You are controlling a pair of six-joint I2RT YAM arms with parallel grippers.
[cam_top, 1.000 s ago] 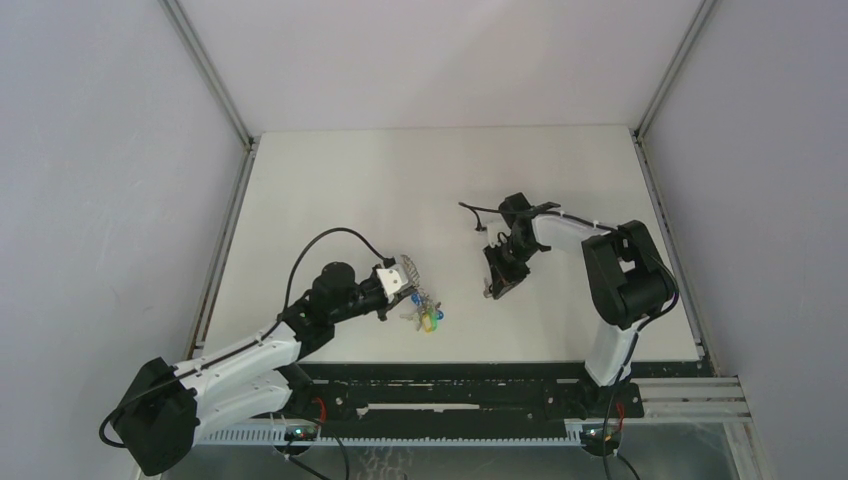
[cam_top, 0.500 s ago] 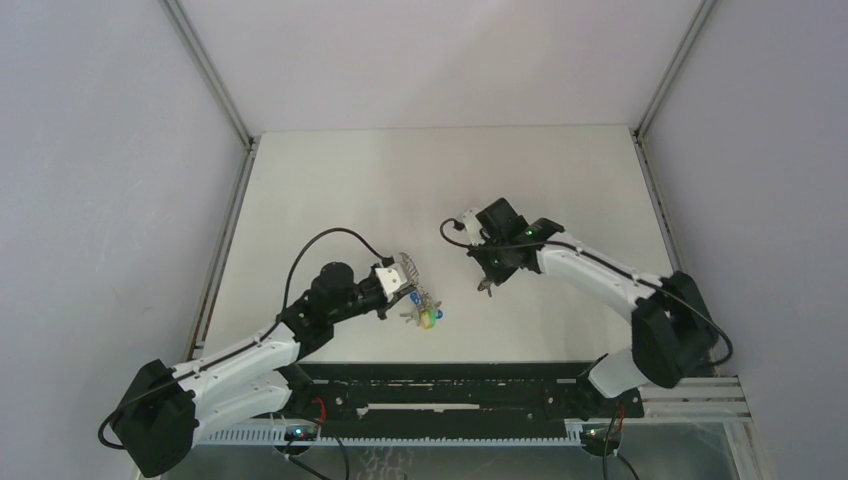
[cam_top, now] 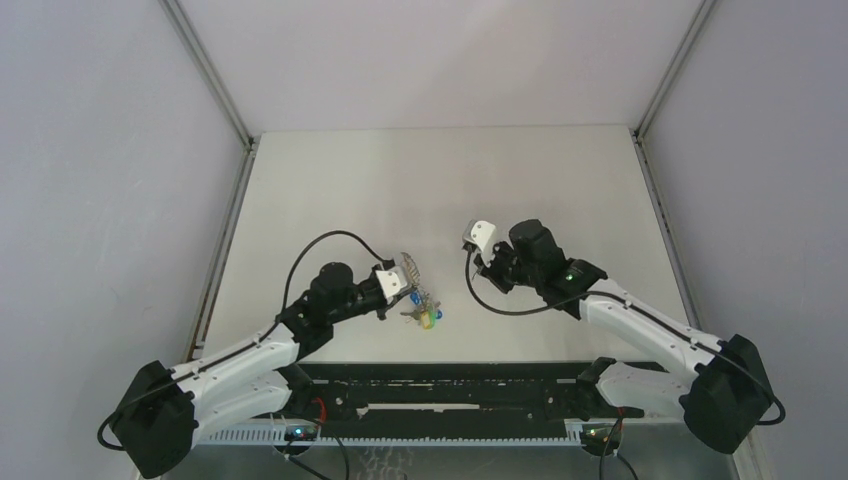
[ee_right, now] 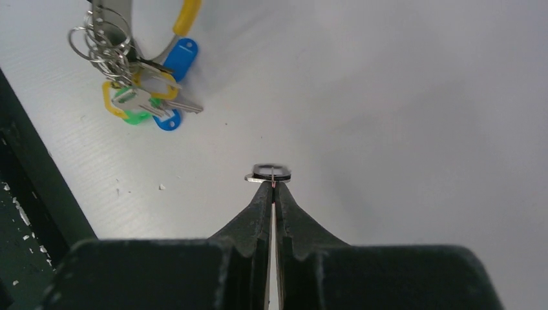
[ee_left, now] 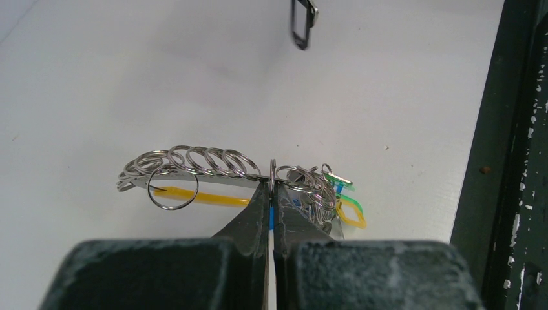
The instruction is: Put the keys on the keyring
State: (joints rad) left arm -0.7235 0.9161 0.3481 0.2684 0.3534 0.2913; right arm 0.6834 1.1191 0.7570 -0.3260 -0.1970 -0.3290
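- Top view: left gripper meets the keyring; right gripper hovers apart, to its right.
- Left wrist: jaws pinch a silvery ring — yellow band, blue and green tags just beyond the tips.
- Right wrist: jaws clamp the key — small, black-headed — at their tips.

Silver keyring, yellow band, blue & grn tags, blk-head key

White arms — black joints, cables
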